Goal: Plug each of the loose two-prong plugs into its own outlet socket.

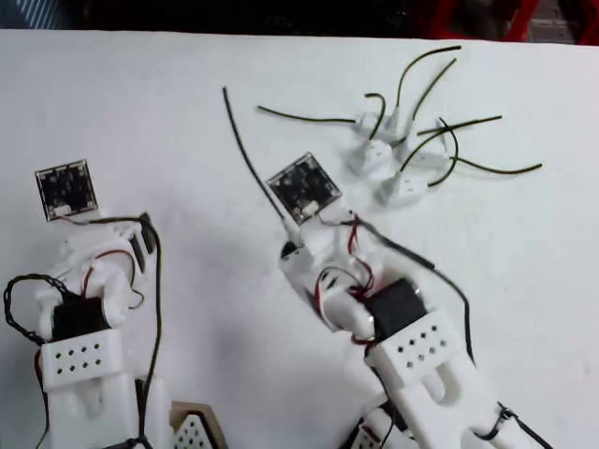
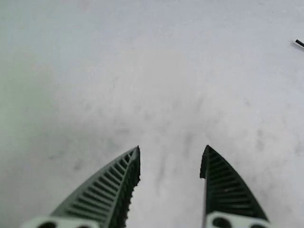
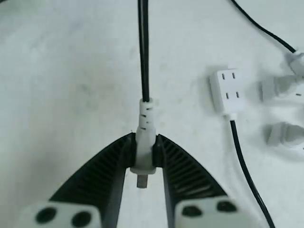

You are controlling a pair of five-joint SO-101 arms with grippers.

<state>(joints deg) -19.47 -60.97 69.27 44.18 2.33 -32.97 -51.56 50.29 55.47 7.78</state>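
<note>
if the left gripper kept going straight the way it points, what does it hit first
Probably nothing but bare table: the open left gripper has a free path as far as shown. A cable end lies off to one side.

Prongs of the held plug (image 3: 146,124): mostly buried between the right gripper (image 3: 145,138) fingers, one metal stub peeking out.
Its cord (image 3: 143,47): cut off at the view's edge.
White plugs (image 3: 285,88) beside the outlet socket (image 3: 227,90): clipped by the edge, prongs impossible to tell.
Black cord tip (image 2: 299,43), left wrist view: barely in, rest cut off.
Pile (image 1: 398,154) in the high view: too small to tell plugs from sockets.
</note>
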